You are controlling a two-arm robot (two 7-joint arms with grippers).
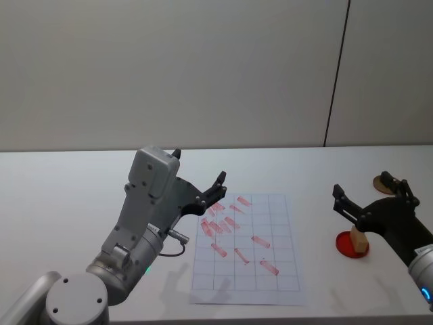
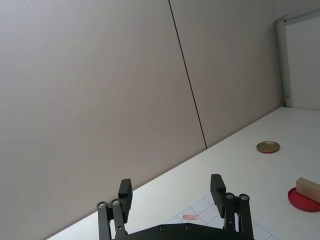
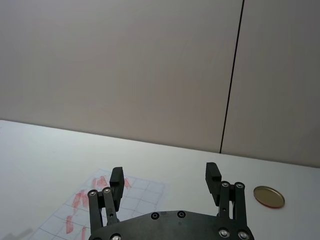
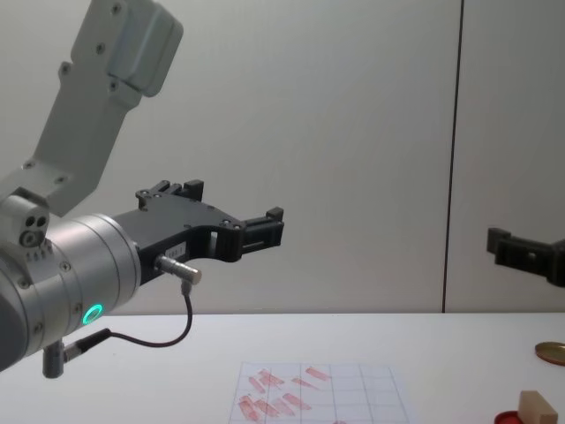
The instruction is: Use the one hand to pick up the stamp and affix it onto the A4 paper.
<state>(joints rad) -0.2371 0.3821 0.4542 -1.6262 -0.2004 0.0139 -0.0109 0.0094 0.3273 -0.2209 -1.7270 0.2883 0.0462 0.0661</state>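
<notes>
Jaws of right gripper [image 1: 369,191] spread, empty, raised near stamp [image 1: 358,238], which sits on red ink pad [image 1: 343,246] beside A4 paper [image 1: 284,271]. Pick-up pending: descend, clamp stamp. Left gripper [image 1: 199,169] parked, spread.

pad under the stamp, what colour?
Red. The ink pad under the tan stamp shows best in the head view.

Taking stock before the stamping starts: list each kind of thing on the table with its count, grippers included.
stamp: 1
red ink pad: 1
gold disc: 1
A4 paper: 1
Grippers: 2 (left gripper, right gripper, both open)
Total: 6
</notes>
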